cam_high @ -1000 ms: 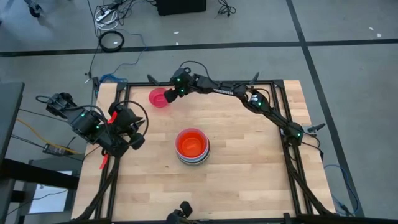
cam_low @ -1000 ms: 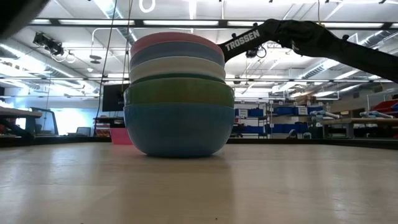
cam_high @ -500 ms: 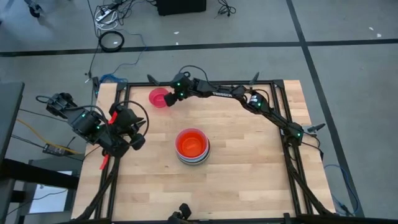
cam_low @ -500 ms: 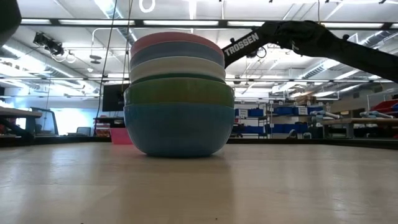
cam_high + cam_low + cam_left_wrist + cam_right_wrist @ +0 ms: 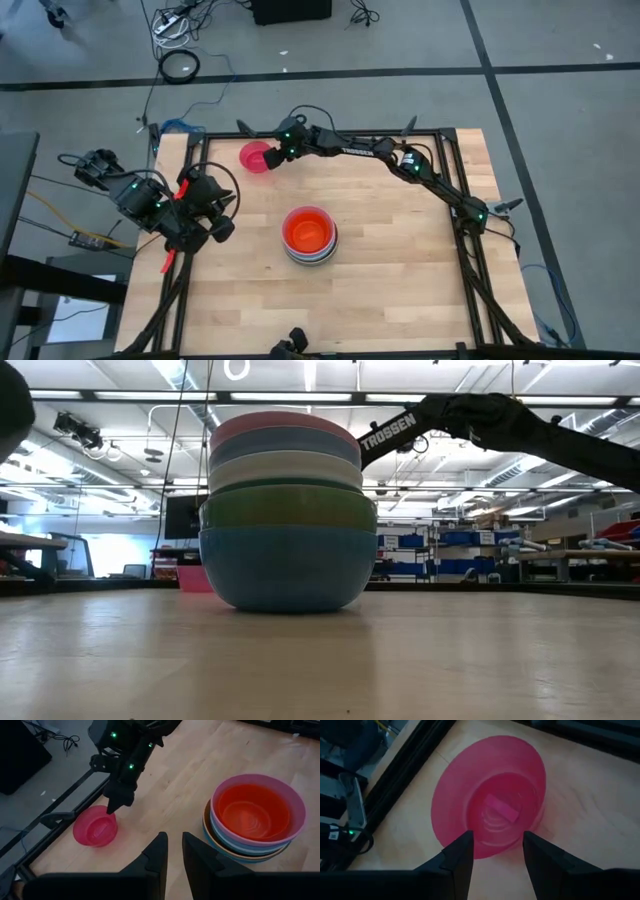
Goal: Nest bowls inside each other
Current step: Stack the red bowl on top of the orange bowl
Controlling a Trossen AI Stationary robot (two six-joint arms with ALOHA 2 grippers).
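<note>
A small red bowl [image 5: 254, 158] rests on its base near the table's far left corner; it also shows in the right wrist view [image 5: 490, 795]. My right gripper [image 5: 497, 834] reaches over it from the right, open, its fingertips at the bowl's rim on the side nearest the arm. At the table's middle stands a stack of nested bowls [image 5: 308, 235], orange innermost inside pink [image 5: 252, 815], on a blue bottom bowl [image 5: 285, 565]. My left gripper [image 5: 175, 836] hangs raised over the table's left edge, its fingers a narrow gap apart with nothing between them. My right gripper slants down over the red bowl's rim [image 5: 492, 854], one finger [image 5: 462, 850] at each side of that stretch of rim. Whether either finger touches the bowl, I cannot tell.
A black frame rail [image 5: 415, 760] runs close behind the red bowl along the table's edge, with cables beyond it. Bare wood [image 5: 400, 250] lies between the red bowl and the stack and to the stack's right.
My right arm's forearm has sunk a little over the red bowl. The bowl and the stack have stayed where they were.
</note>
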